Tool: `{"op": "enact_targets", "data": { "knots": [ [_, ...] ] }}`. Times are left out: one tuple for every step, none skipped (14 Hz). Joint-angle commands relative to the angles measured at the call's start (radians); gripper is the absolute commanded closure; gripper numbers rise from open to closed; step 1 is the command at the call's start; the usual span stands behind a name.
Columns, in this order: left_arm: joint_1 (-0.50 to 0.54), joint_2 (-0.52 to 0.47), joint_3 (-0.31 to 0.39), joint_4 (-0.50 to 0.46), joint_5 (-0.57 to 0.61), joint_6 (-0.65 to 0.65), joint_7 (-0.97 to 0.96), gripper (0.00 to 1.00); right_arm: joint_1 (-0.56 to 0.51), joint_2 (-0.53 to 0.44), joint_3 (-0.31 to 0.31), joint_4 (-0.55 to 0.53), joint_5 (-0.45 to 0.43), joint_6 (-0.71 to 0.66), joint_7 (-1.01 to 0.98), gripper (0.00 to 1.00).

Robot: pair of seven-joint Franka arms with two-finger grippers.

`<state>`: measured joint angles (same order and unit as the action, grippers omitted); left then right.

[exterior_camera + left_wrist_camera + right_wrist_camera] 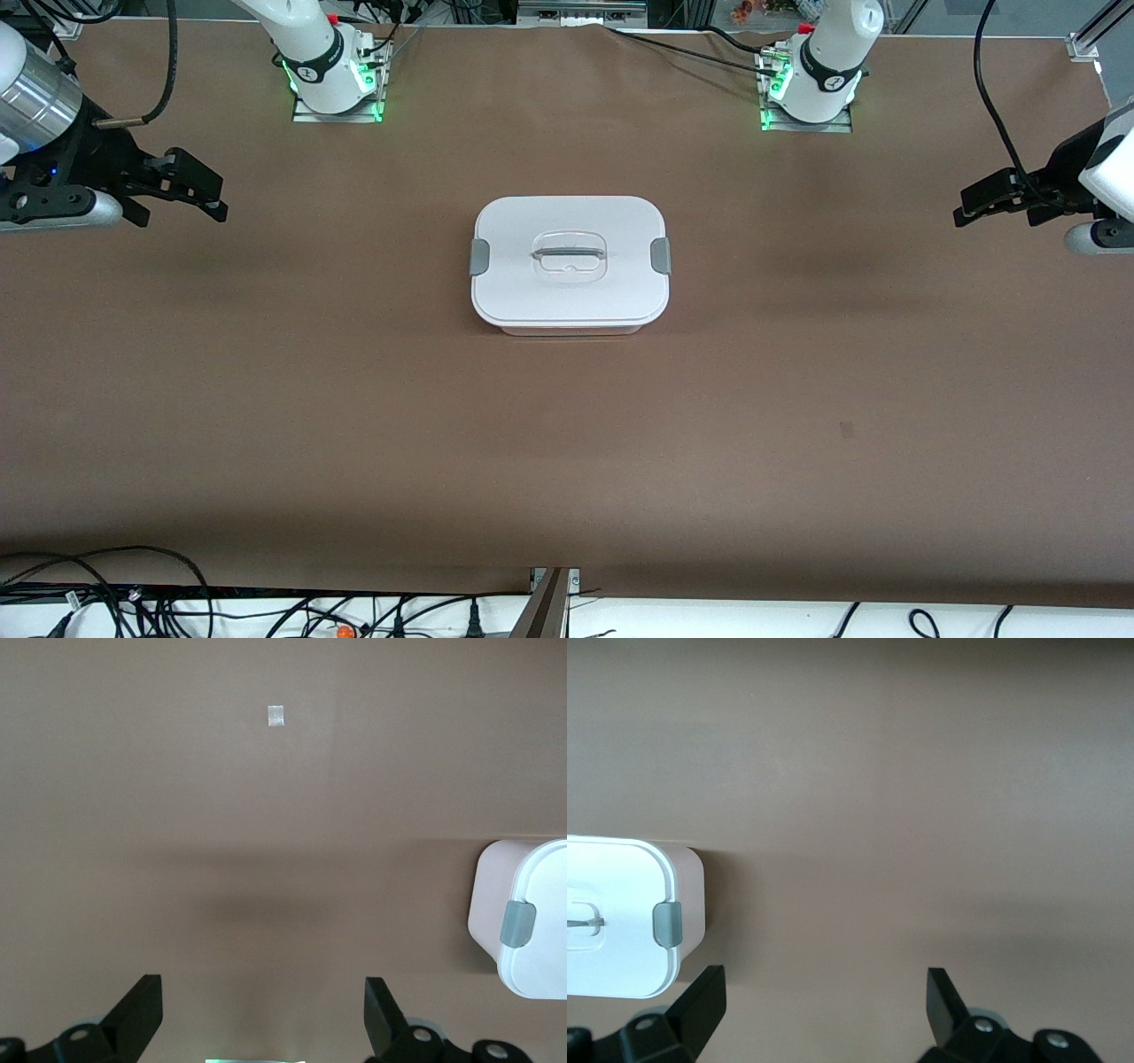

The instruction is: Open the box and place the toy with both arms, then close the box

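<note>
The box (570,266) stands at the middle of the brown table with its white lid on, a grey clip at each end (478,257) and a clear handle (570,255) on top. The toy is out of view. My right gripper (217,199) is open and empty, up in the air over the right arm's end of the table. My left gripper (961,206) is open and empty over the left arm's end. The left wrist view shows the left gripper (263,983) over bare table with the box (532,921) at the frame's edge. In the right wrist view the right gripper (824,974) is likewise beside the box (620,912).
A small pale patch (847,430) marks the table nearer the front camera, toward the left arm's end; it also shows in the left wrist view (276,717). Cables (133,602) lie along the table's front edge. The arm bases (335,75) (811,84) stand at the back.
</note>
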<state>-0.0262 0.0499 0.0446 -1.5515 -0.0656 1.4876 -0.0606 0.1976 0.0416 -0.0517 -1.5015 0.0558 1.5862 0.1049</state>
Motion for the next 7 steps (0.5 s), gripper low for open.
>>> {"op": "enact_targets", "data": {
  "knots": [
    [0.000, 0.054, -0.002, 0.076, -0.008, -0.016, -0.012, 0.00, -0.007, -0.003, 0.015, 0.010, -0.040, -0.012, -0.013, 0.00],
    [0.002, 0.062, -0.002, 0.089, -0.008, -0.032, -0.012, 0.00, -0.007, -0.003, 0.016, 0.010, -0.050, -0.014, -0.013, 0.00],
    [0.002, 0.064, 0.000, 0.090, -0.007, -0.035, -0.012, 0.00, -0.007, -0.003, 0.018, 0.010, -0.051, -0.014, -0.014, 0.00],
    [0.000, 0.064, -0.002, 0.090, -0.005, -0.035, -0.013, 0.00, -0.006, -0.003, 0.018, 0.010, -0.051, -0.014, -0.014, 0.00],
    [-0.004, 0.064, -0.002, 0.091, -0.003, -0.035, -0.013, 0.00, -0.006, -0.003, 0.019, 0.010, -0.050, -0.014, -0.017, 0.00],
    [-0.008, 0.065, -0.002, 0.091, -0.002, -0.035, -0.013, 0.00, -0.006, -0.003, 0.021, 0.010, -0.050, -0.012, -0.016, 0.00],
    [-0.008, 0.068, -0.002, 0.091, -0.002, -0.035, -0.013, 0.00, -0.004, -0.003, 0.021, 0.012, -0.050, -0.014, -0.020, 0.00]
  ]
}}
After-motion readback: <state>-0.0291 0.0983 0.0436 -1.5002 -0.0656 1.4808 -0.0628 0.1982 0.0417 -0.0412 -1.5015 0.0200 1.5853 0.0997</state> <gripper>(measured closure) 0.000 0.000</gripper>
